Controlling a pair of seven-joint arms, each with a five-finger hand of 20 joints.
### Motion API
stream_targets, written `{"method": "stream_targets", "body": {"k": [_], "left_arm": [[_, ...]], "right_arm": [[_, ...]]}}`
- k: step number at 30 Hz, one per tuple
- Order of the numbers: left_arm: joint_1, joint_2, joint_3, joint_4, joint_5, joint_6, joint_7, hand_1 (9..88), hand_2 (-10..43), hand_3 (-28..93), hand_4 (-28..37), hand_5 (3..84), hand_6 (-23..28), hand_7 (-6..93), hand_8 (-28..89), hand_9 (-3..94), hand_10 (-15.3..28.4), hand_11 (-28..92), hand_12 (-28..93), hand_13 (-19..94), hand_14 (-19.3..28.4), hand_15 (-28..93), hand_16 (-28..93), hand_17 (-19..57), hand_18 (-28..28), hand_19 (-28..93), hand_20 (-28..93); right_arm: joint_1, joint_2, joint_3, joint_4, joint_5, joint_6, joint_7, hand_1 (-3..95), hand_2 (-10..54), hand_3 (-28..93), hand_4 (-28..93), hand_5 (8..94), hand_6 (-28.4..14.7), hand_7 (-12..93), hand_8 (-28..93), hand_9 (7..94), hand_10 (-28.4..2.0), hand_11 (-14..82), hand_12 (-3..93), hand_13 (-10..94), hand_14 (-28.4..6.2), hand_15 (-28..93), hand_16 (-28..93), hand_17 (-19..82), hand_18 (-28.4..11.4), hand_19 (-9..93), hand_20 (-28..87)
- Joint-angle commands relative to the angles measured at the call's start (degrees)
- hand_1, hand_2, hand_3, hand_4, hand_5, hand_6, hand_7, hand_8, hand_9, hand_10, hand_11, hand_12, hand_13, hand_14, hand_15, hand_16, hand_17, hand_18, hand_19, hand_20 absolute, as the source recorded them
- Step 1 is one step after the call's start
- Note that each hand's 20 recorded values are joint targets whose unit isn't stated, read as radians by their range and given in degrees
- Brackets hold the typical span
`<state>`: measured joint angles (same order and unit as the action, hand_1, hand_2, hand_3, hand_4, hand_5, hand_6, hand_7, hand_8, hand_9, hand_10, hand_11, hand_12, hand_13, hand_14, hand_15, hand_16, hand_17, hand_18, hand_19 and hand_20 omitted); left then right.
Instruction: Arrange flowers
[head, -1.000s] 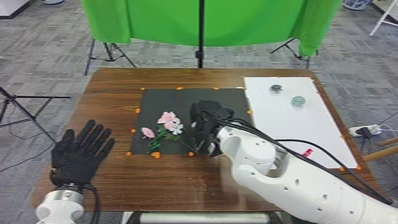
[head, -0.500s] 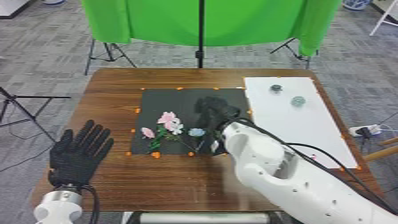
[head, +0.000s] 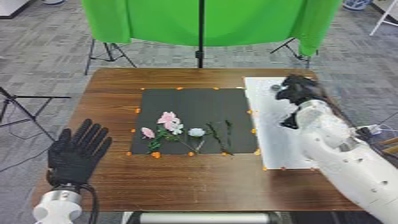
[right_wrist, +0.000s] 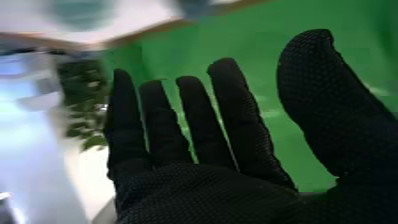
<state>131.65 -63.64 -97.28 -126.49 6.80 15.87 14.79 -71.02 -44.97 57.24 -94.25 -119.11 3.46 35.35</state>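
In the head view my right hand (head: 300, 90) is above the white sheet (head: 280, 145), beside a small dark round piece (head: 276, 88). My left hand (head: 78, 152) lies at the table's left, fingers straight. On the black mat (head: 173, 100) are pink flowers (head: 167, 118), a smaller pink bloom (head: 147, 132), a white flower (head: 196, 132) on a stem, and thin green stems (head: 228, 132). From the right wrist view, my right hand (right_wrist: 209, 185) has its fingers straight and thumb apart, holding nothing; a blurred pale green piece (right_wrist: 80, 11) lies beyond it.
Orange markers (head: 156, 155) dot the mat's edges. A green cloth (head: 204, 25) on stands hangs behind the wooden table (head: 169, 190). Tripod legs stand to the left of the table.
My right hand has moved from the black mat to the right and away, over the white sheet. The white flower and green stems are now uncovered. The left hand has barely moved.
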Motion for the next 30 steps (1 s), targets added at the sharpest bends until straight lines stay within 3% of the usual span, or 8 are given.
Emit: {"method": "stream_targets", "body": {"k": [1, 5, 9, 11, 15, 19, 22, 30], "left_arm": [[0.5, -0.67, 0.32, 0.09, 0.89, 0.85, -0.36, 27.2, 14.2, 76, -28.2, 44.0, 9.1, 9.1, -8, 36.4, 14.3, 17, 11, 26, 13.2, 28, -4, -3.7, 12.2, 25, 14], [0.2, -0.79, 0.87, 0.16, 0.76, 0.95, -0.63, 28.2, 14.2, 76, -28.2, 44.0, 9.2, 9.2, -8, 35.7, 14.2, 17, 11, 22, 12.4, 28, -4, -4.1, 11.9, 25, 14], [-0.3, -0.8, 0.84, 0.38, 1.71, 1.08, -1.01, 29.4, 13.2, 76, -28.1, 43.9, 9.2, 9.3, -8, 35.4, 14.1, 17, 11, 22, 12.4, 27, -4, -4.2, 11.9, 25, 14], [-0.5, -0.79, 0.9, 0.43, 2.17, 1.18, -1.21, 33.1, 11.3, 76, -27.5, 43.8, 9.1, 9.4, -8, 35.4, 14.1, 18, 11, 23, 12.3, 28, -3, -4.0, 11.9, 25, 14], [-0.4, -0.65, 0.76, 0.42, 2.39, 1.06, -1.39, 35.7, 9.2, 75, -25.6, 43.8, 8.9, 10.3, -8, 35.5, 13.8, 18, 12, 24, 12.2, 29, -3, -4.1, 12.0, 26, 14], [-0.3, -0.93, 0.52, 0.28, 1.65, 1.48, -1.38, 35.8, 8.2, 75, -24.6, 43.2, 9.0, 10.5, -8, 32.8, 13.6, 18, 11, 22, 11.8, 28, -4, -4.2, 12.0, 26, 14], [0.0, -0.88, 0.27, 0.18, 1.53, 0.8, -1.28, 34.8, 8.0, 75, -24.4, 42.6, 9.1, 10.4, -8, 30.4, 13.6, 18, 11, 20, 11.6, 28, -4, -4.4, 11.9, 26, 14], [1.1, -0.5, -0.16, -0.24, 0.88, 0.91, -1.03, 33.4, 8.7, 75, -24.6, 42.3, 9.2, 9.7, -8, 29.4, 13.6, 18, 12, 20, 11.9, 28, -3, -4.6, 12.0, 26, 14]], "right_arm": [[3.3, 0.8, 0.3, 3.7, 4.2, -6.8, -0.4, 40.8, -9.5, 82, -27, 46.5, -4.1, 13, -12, 35.7, -13.5, 7.4, 10.2, 29, -17.8, 8, 17, 12, -18.0, 49, 14], [5.1, -0.4, -1.9, 6.5, 3.3, -8.4, 1.6, 45.5, -9.5, 82, -28, 46.0, -2.5, 14, -12, 35.3, -12.5, 8.1, 9.1, 31, -16.3, 7, 18, 14, -17.2, 46, 13], [5.4, -1.0, -3.4, 8.7, 1.7, -8.6, 2.3, 52.1, -9.5, 81, -28, 48.3, -0.9, 17, -14, 40.0, -11.7, 10.2, 8.7, 41, -14.2, 12, 17, 21, -18.2, 55, 16], [4.8, -0.9, -3.4, 9.2, 1.0, -9.2, 1.8, 56.3, -9.5, 80, -28, 53.0, 0.3, 17, -14, 47.1, -11.2, 10.8, 9.6, 48, -12.6, 15, 18, 24, -18.4, 62, 19], [3.9, -0.8, -4.5, 10.3, 0.1, -3.9, 1.5, 60.4, -9.5, 76, -28, 61.9, 1.5, 18, -14, 60.5, -10.9, 13.1, 13.5, 59, -9.4, 21, 22, 28, -18.2, 71, 26], [3.3, -0.4, -4.4, 10.4, 0.3, -0.4, -1.3, 66.0, -9.5, 63, -28, 71.3, 0.6, 25, -3, 78.3, -9.8, 8.6, 33.7, 68, -6.0, 23, 38, 29, -18.4, 73, 35], [2.4, 0.4, -3.3, 6.9, 0.5, 1.5, -2.2, 65.4, -9.5, 61, -28, 75.4, 0.7, 33, 1, 84.1, -9.6, 11.7, 41.9, 70, -6.0, 26, 40, 29, -18.7, 74, 37], [5.6, -1.8, -8.7, -6.0, 3.9, -0.1, -9.2, 63.9, -9.5, 64, -28, 75.2, 0.0, 35, 1, 84.1, -9.8, 12.4, 43.1, 70, -6.4, 27, 40, 29, -19.0, 75, 38]]}}
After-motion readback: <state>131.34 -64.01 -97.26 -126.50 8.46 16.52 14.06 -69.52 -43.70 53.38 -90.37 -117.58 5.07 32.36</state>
